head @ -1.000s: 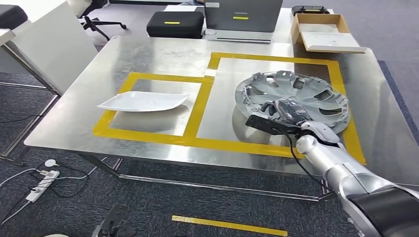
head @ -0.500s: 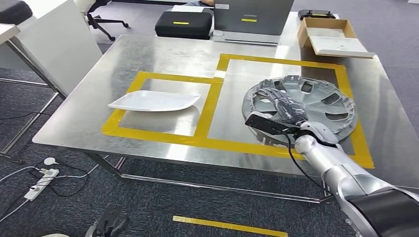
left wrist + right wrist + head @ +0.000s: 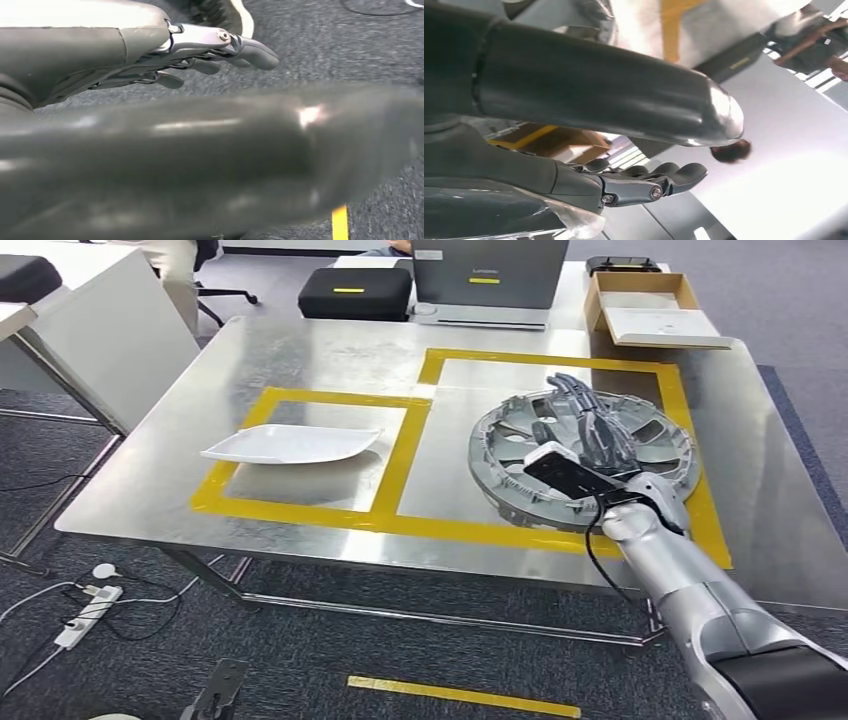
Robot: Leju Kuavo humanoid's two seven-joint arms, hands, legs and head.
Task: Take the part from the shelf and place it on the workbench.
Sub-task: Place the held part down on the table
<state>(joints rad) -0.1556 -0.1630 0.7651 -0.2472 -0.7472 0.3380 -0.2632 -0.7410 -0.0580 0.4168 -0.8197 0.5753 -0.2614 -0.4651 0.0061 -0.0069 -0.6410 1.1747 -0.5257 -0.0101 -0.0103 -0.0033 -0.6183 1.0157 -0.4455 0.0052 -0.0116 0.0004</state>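
The part, a silver hubcap (image 3: 655, 445), lies flat on the metal workbench (image 3: 300, 360) inside the right yellow-taped rectangle (image 3: 560, 362). My right hand (image 3: 585, 430) hovers over the hubcap's middle with its fingers stretched out straight and apart, holding nothing. In the right wrist view the right hand (image 3: 624, 185) shows its fingers extended and nothing between them and the thumb. In the left wrist view my left hand (image 3: 200, 50) hangs over grey carpet with straight fingers, holding nothing.
A white plate (image 3: 290, 445) lies in the left taped rectangle. At the bench's far edge stand a laptop (image 3: 490, 280), a black case (image 3: 355, 290) and a cardboard box (image 3: 650, 305). A white table (image 3: 90, 320) stands to the left. A power strip (image 3: 85, 605) lies on the floor.
My right hand has opened its fingers over the hubcap's middle. The hubcap stays on the bench. The camera shifted slightly.
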